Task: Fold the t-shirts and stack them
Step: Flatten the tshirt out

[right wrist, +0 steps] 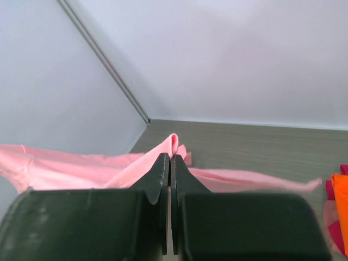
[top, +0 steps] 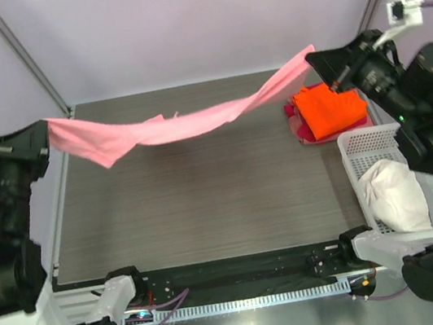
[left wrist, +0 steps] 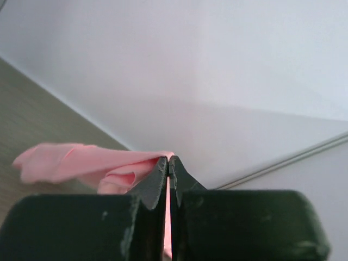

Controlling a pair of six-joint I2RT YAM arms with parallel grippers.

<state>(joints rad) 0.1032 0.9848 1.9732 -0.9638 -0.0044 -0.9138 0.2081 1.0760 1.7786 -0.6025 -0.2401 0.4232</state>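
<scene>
Pink cloth, top view: the light pink t-shirt is stretched between the two arms as a long, loosely twisted band over the far part of the surface. Its long axis runs left to right, dipping at the middle. The left gripper holds one end and the right gripper the other. At far right the orange t-shirt lies folded on the magenta-red t-shirt. The cream-white t-shirt sits bunched in the basket (white lattice) just nearer the arms.

Left wrist view: jaws pressed together on a pink edge, the cloth trailing leftward.

Right wrist view: jaws pinched on a raised pink fold, the cloth spreading to both sides.
</scene>
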